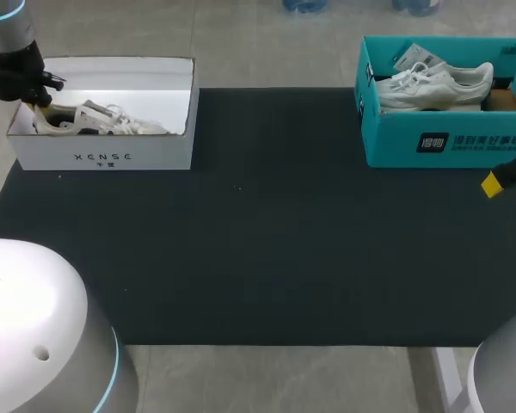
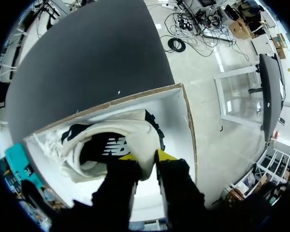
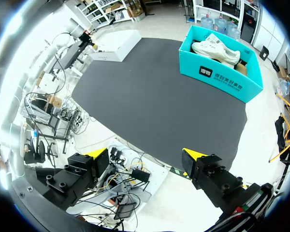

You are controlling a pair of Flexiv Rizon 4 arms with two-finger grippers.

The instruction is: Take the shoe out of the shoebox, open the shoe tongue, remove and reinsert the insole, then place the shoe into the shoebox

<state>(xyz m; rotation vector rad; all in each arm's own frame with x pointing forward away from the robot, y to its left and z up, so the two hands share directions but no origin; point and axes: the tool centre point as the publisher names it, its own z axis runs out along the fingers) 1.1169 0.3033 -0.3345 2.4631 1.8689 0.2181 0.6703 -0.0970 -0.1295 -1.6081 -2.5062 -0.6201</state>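
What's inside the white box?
A cream and black sneaker lies in the white shoebox, its heel pinched by the left gripper. The box floor under it is hidden, and the gripper covers part of the heel.

Fine-textured black matt mat on the desk (image 1: 267, 249). The white shoebox (image 1: 155, 159) and teal shoebox (image 1: 396, 142) are smooth matt cardboard, with a raw brown edge on the white one. The shoe (image 2: 111, 128) has a soft matt cream cloth upper; the left hand (image 2: 142, 157) is matt black with yellow tips.

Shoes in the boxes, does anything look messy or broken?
Nothing stands out. A cream shoe lies in the white box with the left jaws pinching its heel. A white shoe sits in the teal box. Nothing looks spilled or torn.
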